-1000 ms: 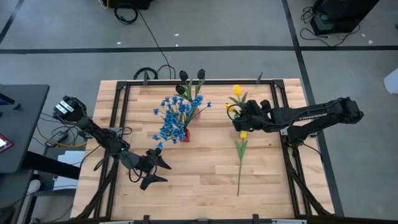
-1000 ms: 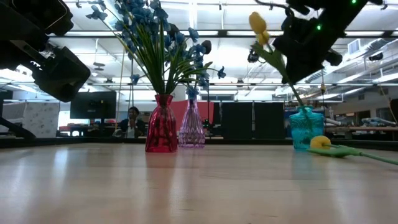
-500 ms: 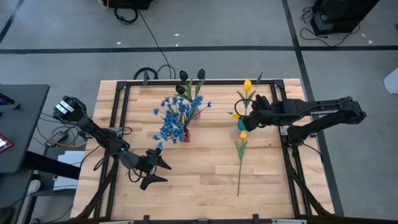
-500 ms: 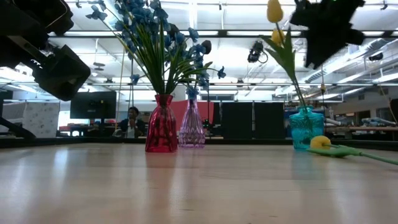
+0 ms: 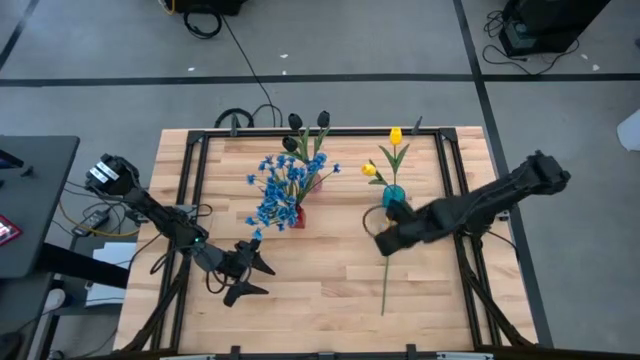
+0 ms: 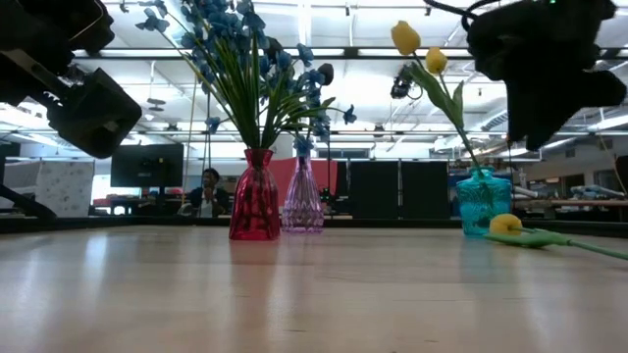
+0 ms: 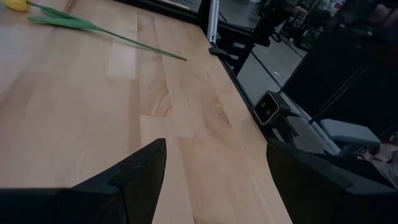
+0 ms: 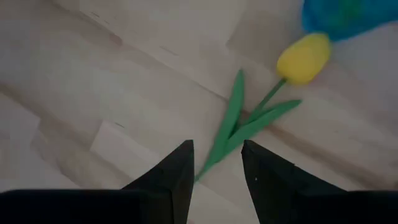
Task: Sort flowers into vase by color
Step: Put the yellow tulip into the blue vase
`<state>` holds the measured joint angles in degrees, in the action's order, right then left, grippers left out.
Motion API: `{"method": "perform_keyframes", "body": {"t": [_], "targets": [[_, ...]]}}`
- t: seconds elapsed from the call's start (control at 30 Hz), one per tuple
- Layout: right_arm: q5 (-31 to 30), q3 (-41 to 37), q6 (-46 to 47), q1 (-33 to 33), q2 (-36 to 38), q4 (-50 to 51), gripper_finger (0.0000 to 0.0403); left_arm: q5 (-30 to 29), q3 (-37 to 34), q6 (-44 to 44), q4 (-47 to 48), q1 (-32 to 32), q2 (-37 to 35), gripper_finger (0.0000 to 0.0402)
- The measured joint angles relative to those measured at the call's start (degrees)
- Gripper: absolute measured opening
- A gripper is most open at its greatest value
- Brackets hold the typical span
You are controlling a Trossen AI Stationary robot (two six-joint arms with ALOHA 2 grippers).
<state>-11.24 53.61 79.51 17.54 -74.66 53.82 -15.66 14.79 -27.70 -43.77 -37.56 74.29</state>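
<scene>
A red vase holds blue flowers. Behind it, a clear purple vase holds dark tulips. Two yellow tulips stand in the teal vase. Another yellow tulip lies flat on the table, its stem pointing to the near edge. My right gripper hangs open above this tulip's leaves, pointing down and clear of them. My left gripper waits open near the table's near left.
A dark metal frame runs round the wooden tabletop. Bare wood lies between the two grippers and along the near edge. In the low view a person sits far back in the room.
My right gripper has drawn away from the yellow tulips in the teal vase, which stay standing there. It has swung toward the near edge and tipped from a slant to pointing down, and now hangs over the lying tulip.
</scene>
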Motion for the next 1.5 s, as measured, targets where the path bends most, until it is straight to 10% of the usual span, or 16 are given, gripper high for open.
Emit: {"method": "perform_keyframes", "body": {"t": [0.5, 1.13, 1.5], "targets": [[-0.3, -0.4, 20.0, 10.2, -19.7, -5.3, 0.0124, -0.2, 0.0, 2.1, 1.3, 0.0, 0.0, 0.0282], [-2.6, -6.8, 19.3, 9.1, -19.7, -16.2, 0.0124, -0.4, 0.0, 2.1, 0.9, 0.0, 0.0, 0.0282], [-3.1, -6.9, 18.3, 9.2, -19.7, -14.8, 0.0024, -0.4, 0.0, 2.1, 1.0, 0.0, 0.0, 0.0282]]}}
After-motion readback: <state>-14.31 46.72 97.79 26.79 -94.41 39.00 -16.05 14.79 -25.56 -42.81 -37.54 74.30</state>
